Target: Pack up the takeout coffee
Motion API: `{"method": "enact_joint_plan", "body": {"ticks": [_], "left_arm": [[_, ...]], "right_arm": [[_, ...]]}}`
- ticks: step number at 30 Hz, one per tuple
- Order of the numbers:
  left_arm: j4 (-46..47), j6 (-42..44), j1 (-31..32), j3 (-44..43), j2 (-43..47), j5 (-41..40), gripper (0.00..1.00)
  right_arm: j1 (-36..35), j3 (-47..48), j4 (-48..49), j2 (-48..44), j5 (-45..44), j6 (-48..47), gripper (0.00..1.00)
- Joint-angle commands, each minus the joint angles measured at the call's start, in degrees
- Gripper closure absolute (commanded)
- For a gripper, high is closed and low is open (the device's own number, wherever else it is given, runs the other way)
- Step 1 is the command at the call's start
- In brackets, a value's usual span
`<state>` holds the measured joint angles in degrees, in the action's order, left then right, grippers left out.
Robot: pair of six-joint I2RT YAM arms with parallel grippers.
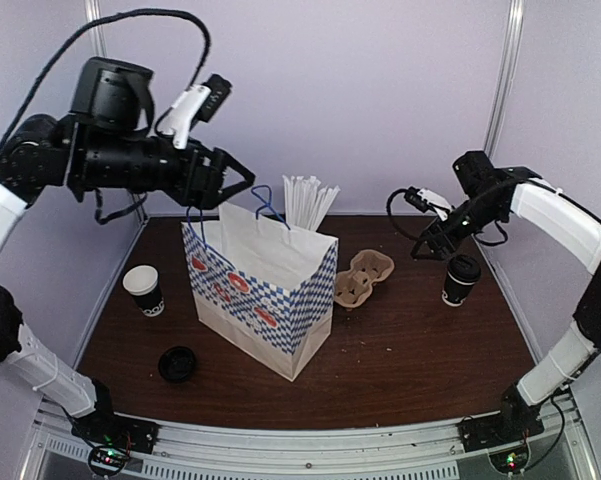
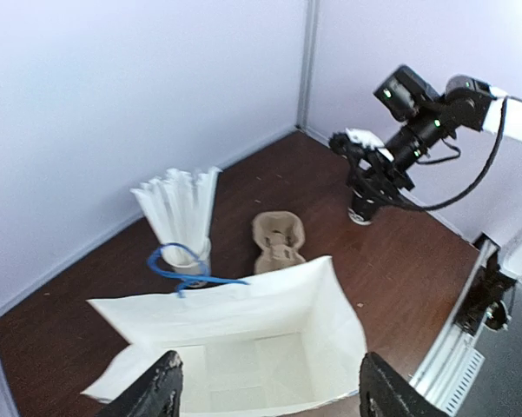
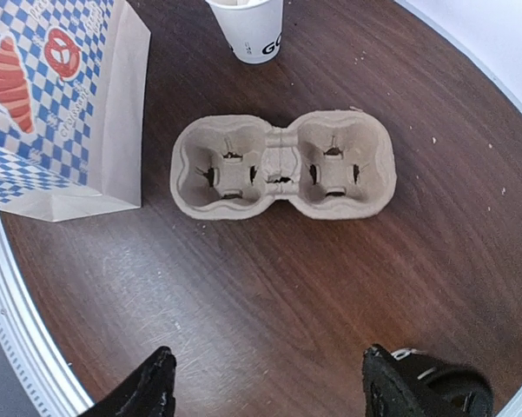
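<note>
The takeout coffee (image 1: 461, 280), a black lidded cup with white lettering, stands at the right of the table. It also shows in the left wrist view (image 2: 360, 211), partly behind the right arm. My right gripper (image 1: 432, 238) hovers just up and left of it, open and empty; in its own view (image 3: 265, 393) the jaws stand wide over bare wood. A blue-checked paper bag (image 1: 265, 290) stands open in the middle. My left gripper (image 1: 235, 185) is open and empty above the bag's mouth (image 2: 269, 347); its own view (image 2: 265, 395) looks down into the empty bag.
A cardboard two-cup carrier (image 1: 364, 278) lies between bag and coffee, also seen from the right wrist (image 3: 282, 165). A white cup of straws (image 1: 308, 205) stands behind the bag. A lidless black-and-white cup (image 1: 143, 290) and a loose black lid (image 1: 178, 363) are at the left.
</note>
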<state>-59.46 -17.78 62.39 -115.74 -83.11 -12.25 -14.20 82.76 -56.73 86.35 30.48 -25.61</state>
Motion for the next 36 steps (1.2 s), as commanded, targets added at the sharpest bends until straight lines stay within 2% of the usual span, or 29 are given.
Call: {"method": "enact_joint_plan", "body": {"ticks": [1,6,10,12,22,28,36], "left_arm": [[4.47,3.27,-3.67,8.66,6.69,-11.57,0.29],[7.59,2.02,-11.31,17.70,13.30,-10.62,0.29],[8.10,2.77,-17.26,21.81,15.26,-9.56,0.29],[7.97,2.99,-19.82,23.07,15.47,-9.16,0.28],[10.90,3.02,-27.99,28.86,15.02,-2.47,0.29],[12.36,2.73,-28.58,30.46,15.87,-1.12,0.28],[13.63,1.93,-28.99,33.01,16.24,0.21,0.28]], "right_arm": [[-2.64,6.06,3.84,9.79,-6.50,-2.16,0.33],[-4.08,16.54,4.98,23.89,-11.74,-1.89,0.50],[-5.22,24.84,2.26,32.68,-11.82,-3.04,0.80],[-6.00,27.49,1.38,35.45,-12.08,-3.49,0.88],[-6.63,29.00,-1.75,41.58,-14.58,-5.51,0.99],[-6.61,22.29,-2.40,37.20,-17.18,-8.18,0.99],[-8.25,16.05,-10.03,32.60,-11.80,-12.58,0.98]]}}
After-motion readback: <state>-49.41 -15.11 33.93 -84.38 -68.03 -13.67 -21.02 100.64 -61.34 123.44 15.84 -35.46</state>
